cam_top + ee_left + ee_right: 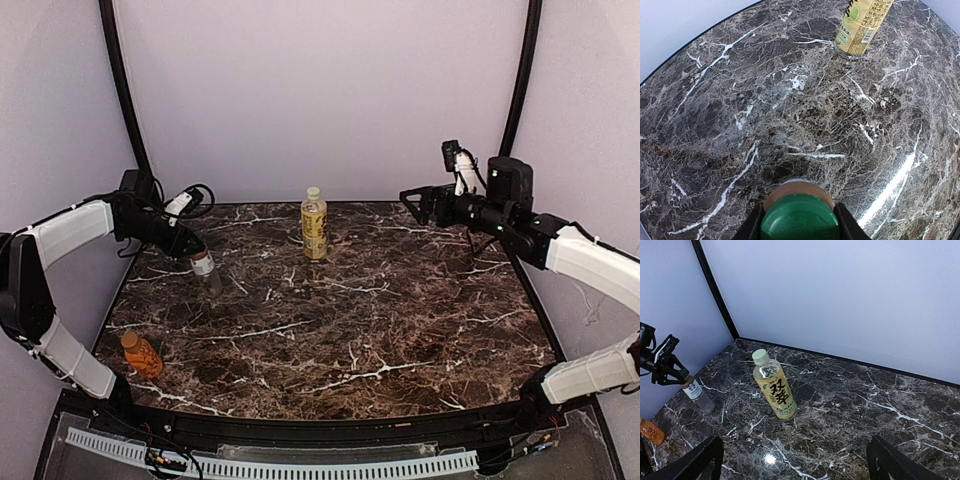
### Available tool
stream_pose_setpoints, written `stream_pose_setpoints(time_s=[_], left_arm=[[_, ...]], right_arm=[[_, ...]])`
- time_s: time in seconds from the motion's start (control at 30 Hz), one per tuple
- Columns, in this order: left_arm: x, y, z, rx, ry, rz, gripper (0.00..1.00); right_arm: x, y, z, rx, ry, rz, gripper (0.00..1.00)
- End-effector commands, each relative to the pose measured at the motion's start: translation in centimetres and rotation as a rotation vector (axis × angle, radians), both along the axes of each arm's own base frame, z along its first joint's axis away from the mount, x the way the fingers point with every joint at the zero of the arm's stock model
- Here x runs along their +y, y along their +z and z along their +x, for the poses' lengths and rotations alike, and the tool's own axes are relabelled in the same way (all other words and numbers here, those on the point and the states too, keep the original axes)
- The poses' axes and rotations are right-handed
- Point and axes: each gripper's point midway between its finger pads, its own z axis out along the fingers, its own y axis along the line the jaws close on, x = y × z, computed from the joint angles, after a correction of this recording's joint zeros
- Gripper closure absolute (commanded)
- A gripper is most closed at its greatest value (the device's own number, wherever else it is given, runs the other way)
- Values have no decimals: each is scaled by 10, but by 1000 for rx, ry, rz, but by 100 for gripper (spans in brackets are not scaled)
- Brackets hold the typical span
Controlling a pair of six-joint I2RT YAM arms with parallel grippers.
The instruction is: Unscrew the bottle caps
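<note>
1. Left hand (800,221): it is found clamped on the green cap (800,219) of the short clear bottle (206,269), with one finger pressed against each side of the cap. This bottle is located at the back left of the bench (400,320) and carries a white label. It is seen leaning slightly, neck towards the left arm. Contact between its base and the bench cannot be confirmed.

2. Right hand (412,203): it is held raised over the back right of the bench, well apart from every bottle. In the right wrist view its fingers are seen spread wide, with nothing between them.

3. Yellow-labelled bottle (314,224): it is found upright at the back centre of the bench, untouched by either hand. Its pale cap (760,356) is seated on the neck.

4. Orange bottle (142,354): it is located near the front left edge of the bench, well apart from the other two bottles. An orange cap is fitted. It is not touched by either hand.

5. Bench surface: a dark marble pattern with white veining is recorded.
</note>
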Motion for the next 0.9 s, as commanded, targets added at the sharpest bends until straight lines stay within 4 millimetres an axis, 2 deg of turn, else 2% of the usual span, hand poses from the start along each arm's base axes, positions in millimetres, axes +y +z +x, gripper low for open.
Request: stream_pose_setpoints(time_s=[0.0,0.1,0.13,0.17,0.2,0.23,0.27,0.3,0.33,0.37,0.47,0.6,0.67,0.87], left_arm=[[-15,46,-17,-64,-92,-22,99],[-33,85,-46,-97,-200,26,99],[-38,93,-52,-116,-245,49,99],[-47,108,-69,-133,-311,71,99],[-51,111,-88,-99,-352,79,99],[-62,127,-98,-140,-422,91,99],[-65,127,-115,-100,-462,95,99],[-77,141,-127,-128,-521,98,99],[-79,140,-139,-92,-548,108,99],[-90,149,-151,-107,-597,108,99],[-103,156,-179,-82,-675,140,99],[-119,165,-206,-83,-762,139,99],[-122,171,-211,-92,-772,115,99],[-125,183,-211,-135,-768,86,99]], right_arm=[[35,20,-13,-60,114,-27,2],[89,25,-42,-130,307,-100,1],[111,29,-52,-171,376,-138,1],[135,21,-62,-193,449,-190,1],[157,19,-74,-234,517,-230,1],[178,15,-85,-272,572,-267,1],[198,13,-92,-306,612,-293,2],[217,12,-100,-341,650,-314,1],[235,9,-105,-359,684,-323,1],[252,9,-112,-379,721,-321,1],[295,7,-125,-405,794,-304,1],[325,4,-130,-362,839,-245,1],[332,5,-135,-343,861,-198,1],[341,-4,-166,-342,990,-107,2]])
